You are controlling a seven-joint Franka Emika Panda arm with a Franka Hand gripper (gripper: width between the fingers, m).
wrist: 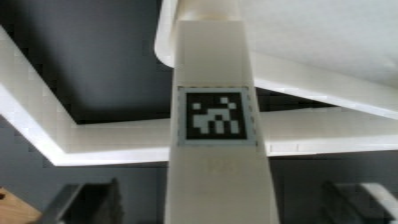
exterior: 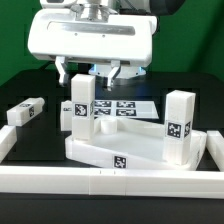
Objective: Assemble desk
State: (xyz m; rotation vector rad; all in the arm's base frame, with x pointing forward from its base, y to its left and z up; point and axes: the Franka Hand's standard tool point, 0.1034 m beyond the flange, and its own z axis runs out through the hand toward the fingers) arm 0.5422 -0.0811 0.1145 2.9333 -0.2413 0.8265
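The white tabletop (exterior: pixel 105 150) lies flat near the front with its raised rim up and a tag on its front wall. A white tagged leg (exterior: pixel 81 100) stands upright at its front left corner. A second leg (exterior: pixel 179 125) stands at the right corner. My gripper (exterior: pixel 88 75) hangs over the front left leg, open, with one finger on each side. In the wrist view that leg (wrist: pixel 217 110) runs down the middle between the dark fingers (wrist: pixel 86 202), with a gap on both sides. The tabletop rim (wrist: pixel 107 147) shows beneath it.
A loose leg (exterior: pixel 25 112) lies on the black table at the exterior view's left. Another tagged block (exterior: pixel 66 116) stands just left of the gripped-round leg. The marker board (exterior: pixel 125 108) lies behind the tabletop. A white border rail (exterior: pixel 110 184) runs along the front and sides.
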